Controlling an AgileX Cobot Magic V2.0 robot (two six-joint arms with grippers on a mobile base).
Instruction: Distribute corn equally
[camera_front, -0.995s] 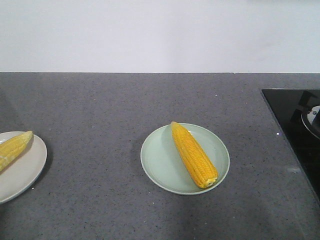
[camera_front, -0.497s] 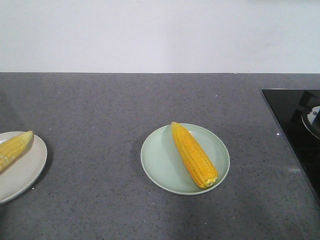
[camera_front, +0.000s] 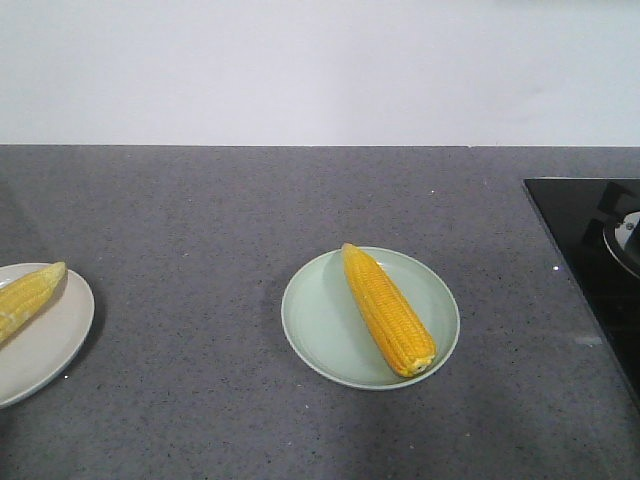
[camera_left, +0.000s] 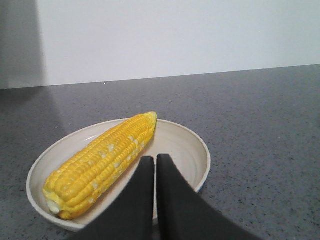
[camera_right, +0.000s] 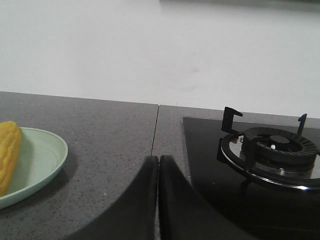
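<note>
Left gripper (camera_left: 154, 167) sits lowest in our left wrist view, its two black fingers (camera_left: 142, 195) pressed together w/ only a thin seam between them, holding nothing. Just beyond the tips we see a cream plate (camera_left: 195, 150) w/ one corn cob (camera_left: 102, 162) lying in it, blunt end toward the camera's lower left, pale tip pointing up and right toward the far rim. Gripper is short of the plate's near edge; no contact w/ the plate.

Right gripper (camera_right: 158, 165) looks the same in our right wrist view: fingers closed tight against each other, empty, over the gray speckled surface (camera_right: 110, 130). To its left, a pale green plate (camera_right: 42, 165) w/ part of a second cob (camera_right: 7, 152) showing at the frame edge. To its right, a black glass cooktop (camera_right: 200, 150) w/ a gas burner (camera_right: 272, 150) under a black pan support.

From the front view, the green plate is near the middle of the surface, its cob lying diagonally, tip away from us. Cream plate is cut off at the left edge, well apart from the green one. Cooktop at far right. White wall (camera_front: 320, 70) behind.
</note>
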